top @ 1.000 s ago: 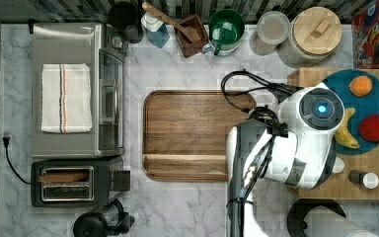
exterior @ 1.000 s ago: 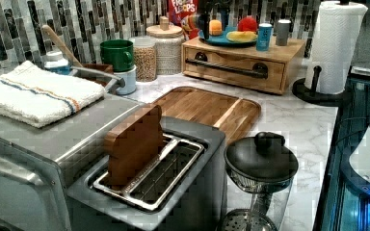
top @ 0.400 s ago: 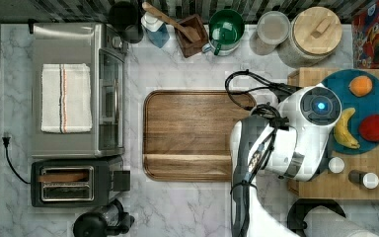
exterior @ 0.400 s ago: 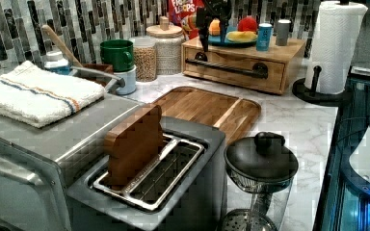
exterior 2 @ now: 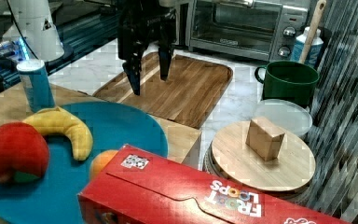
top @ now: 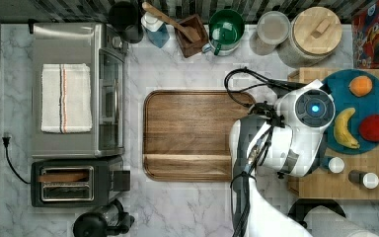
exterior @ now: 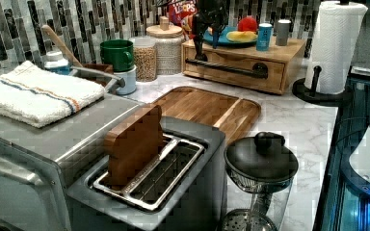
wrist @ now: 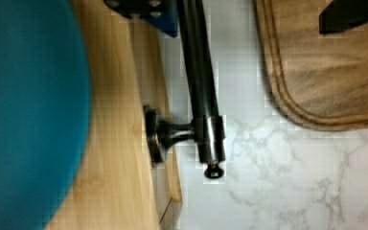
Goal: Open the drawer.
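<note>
The drawer point(exterior: 270, 76) is a light bamboo box with a long black bar handle point(exterior: 226, 68), and its front sits flush with the box. In the left view my gripper point(exterior: 206, 45) hangs open just above the handle's left end. In the right view my gripper point(exterior 2: 149, 74) shows two spread dark fingers point(exterior 2: 134, 77) against the wooden tray. In the wrist view the handle point(wrist: 199, 72) and one post point(wrist: 172, 132) lie between my two fingers point(wrist: 148, 9), untouched. In the top view my arm point(top: 296, 133) covers the drawer's front.
A brown wooden tray point(top: 192, 133) lies on the marble beside the drawer. On the drawer box rest a blue plate point(top: 375, 98) with fruit and two shakers point(exterior: 265, 36). A paper towel roll point(exterior: 335, 48) stands at the left view's right. Mug, jars and toaster oven point(top: 74, 108) line the counter.
In the left view my gripper has come down from above the plate toward the handle's left end. The drawer has not moved.
</note>
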Tool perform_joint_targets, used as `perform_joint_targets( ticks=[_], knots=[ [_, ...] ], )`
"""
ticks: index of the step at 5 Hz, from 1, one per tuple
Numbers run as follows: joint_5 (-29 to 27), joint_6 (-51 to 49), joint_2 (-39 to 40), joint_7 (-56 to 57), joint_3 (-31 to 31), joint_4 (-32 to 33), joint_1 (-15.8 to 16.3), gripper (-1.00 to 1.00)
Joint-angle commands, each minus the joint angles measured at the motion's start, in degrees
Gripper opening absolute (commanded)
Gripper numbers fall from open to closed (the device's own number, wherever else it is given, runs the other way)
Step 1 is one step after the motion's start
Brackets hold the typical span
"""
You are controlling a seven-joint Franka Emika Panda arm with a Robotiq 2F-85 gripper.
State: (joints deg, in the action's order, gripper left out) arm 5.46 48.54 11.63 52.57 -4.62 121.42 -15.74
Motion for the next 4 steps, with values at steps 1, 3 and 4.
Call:
perform_joint_targets(
  ticks=[1,3,4],
  knots=[
    [-1.53,7.10,2.80,3.71,0.33,4.95,-2.20,1.00],
    [-0.76,11.16,3.27,-0.32,0.23,8.26,-1.57,1.00],
    [-0.93,14.14,4.29,-0.31,0.41,9.12,-1.86,1.00]
  ],
)
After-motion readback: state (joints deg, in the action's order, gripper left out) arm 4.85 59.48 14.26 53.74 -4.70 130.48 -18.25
